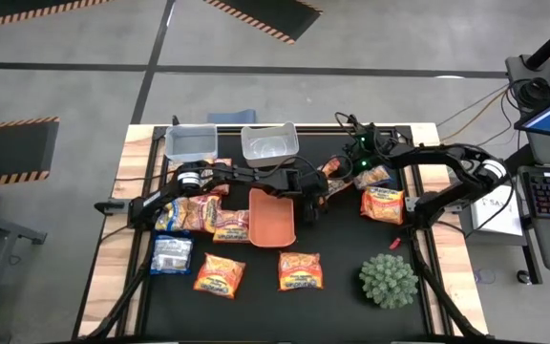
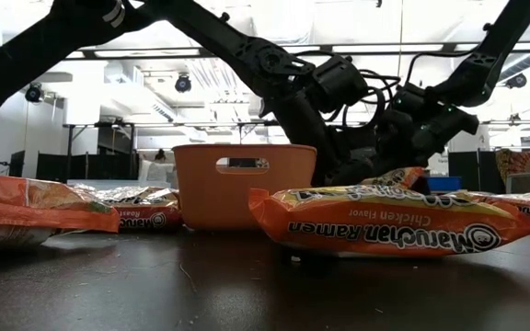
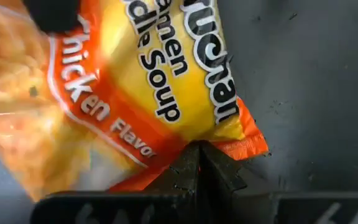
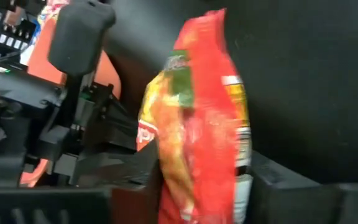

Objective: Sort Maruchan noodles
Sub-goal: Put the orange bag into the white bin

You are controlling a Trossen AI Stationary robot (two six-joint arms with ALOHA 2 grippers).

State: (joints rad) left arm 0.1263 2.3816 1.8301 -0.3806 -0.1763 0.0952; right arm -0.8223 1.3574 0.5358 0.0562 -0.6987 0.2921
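Note:
One orange-and-yellow Maruchan packet (image 1: 335,176) hangs above the mat between my two grippers, right of the orange tray (image 1: 272,216). My left gripper (image 1: 315,196) reaches in from the table's left and is shut on it. My right gripper (image 1: 345,170) comes from the far right and is shut on its other end. More packets lie flat on the mat: a pile (image 1: 203,214) left of the tray, a pale blue one (image 1: 171,254), two near the front (image 1: 220,275) (image 1: 300,270), and two on the right (image 1: 383,203). My left gripper (image 3: 199,146) pinches the packet's sealed orange end edge (image 3: 229,148) near a corner, between the two shut fingertips. The packet spreads away from the fingers, lifted clear of the mat. My right gripper (image 4: 201,180) pinches the same packet (image 4: 197,124) between its two fingers (image 4: 272,177). The packet stands on edge in the hold and rises past the fingers, clear of the mat.
Two clear bins (image 1: 191,143) (image 1: 269,143) stand at the far edge of the mat. A spiky green plant ball (image 1: 387,279) sits near the front right. In the low view a packet (image 2: 385,221) and the tray (image 2: 244,184) stand before the grippers.

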